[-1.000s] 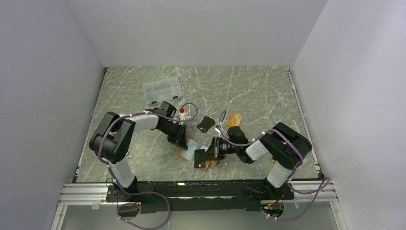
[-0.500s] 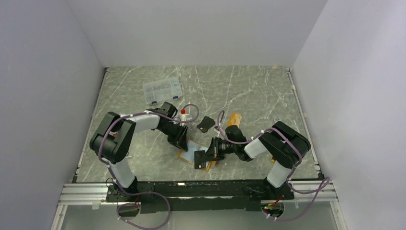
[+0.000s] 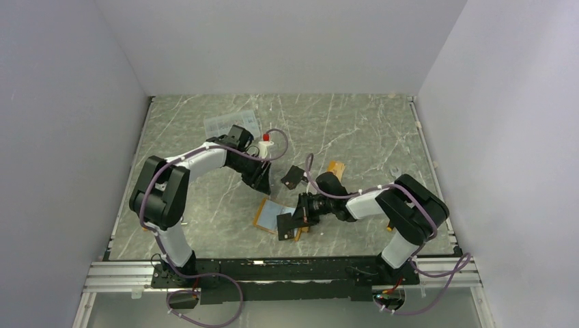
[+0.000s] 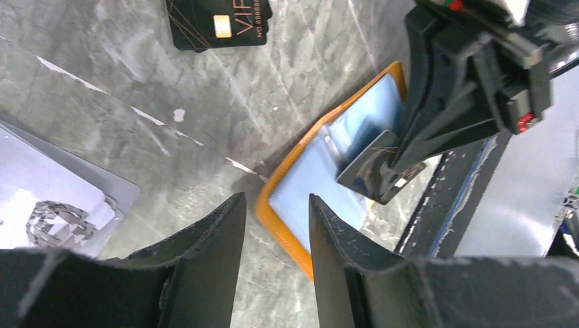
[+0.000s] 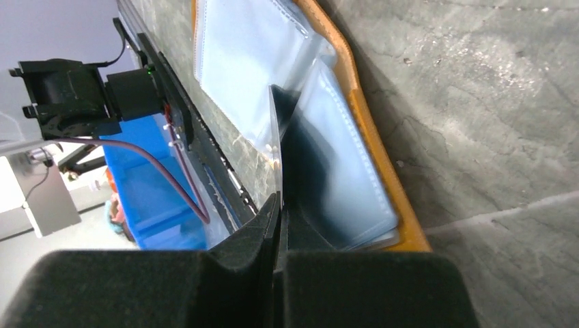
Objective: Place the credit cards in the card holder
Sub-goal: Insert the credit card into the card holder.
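My right jaws are clamped tight on a black card [image 4: 372, 172] at the open holder [image 4: 304, 179], left jaws hanging part-open, empty.

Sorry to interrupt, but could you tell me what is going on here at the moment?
Two arms are working on an open card holder lying on the table. The right gripper is shut on a thin sheet standing up from the holder; whether it is a clear sleeve or a card is hard to tell. The left gripper hovers open and empty beside the holder. A black card and an orange card lie loose, not yet in.
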Robot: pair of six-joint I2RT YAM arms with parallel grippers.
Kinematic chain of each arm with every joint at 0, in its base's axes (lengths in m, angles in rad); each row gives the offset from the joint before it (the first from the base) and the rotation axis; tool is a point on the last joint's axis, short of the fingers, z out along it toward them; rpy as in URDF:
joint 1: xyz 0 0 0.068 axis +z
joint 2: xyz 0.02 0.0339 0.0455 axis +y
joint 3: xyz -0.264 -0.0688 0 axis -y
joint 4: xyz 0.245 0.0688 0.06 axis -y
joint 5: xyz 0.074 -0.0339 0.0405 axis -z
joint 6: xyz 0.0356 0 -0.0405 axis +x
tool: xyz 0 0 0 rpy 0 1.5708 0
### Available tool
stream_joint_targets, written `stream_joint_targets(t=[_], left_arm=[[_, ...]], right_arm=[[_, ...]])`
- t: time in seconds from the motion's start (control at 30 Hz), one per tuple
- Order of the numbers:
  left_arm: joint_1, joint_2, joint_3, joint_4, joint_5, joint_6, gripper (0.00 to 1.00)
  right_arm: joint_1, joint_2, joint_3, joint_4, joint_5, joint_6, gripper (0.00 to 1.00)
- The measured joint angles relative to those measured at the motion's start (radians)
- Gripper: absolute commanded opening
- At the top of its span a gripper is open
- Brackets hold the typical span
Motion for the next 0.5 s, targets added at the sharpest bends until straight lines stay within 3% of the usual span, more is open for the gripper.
stream_joint_targets(t=[0.5], left_arm=[[0.000, 0.037, 0.000, -0.098, -0.013, 0.391, 0.43]], right_arm=[[-0.004, -0.046, 0.136, -0.356, 0.019, -0.186, 0.00]])
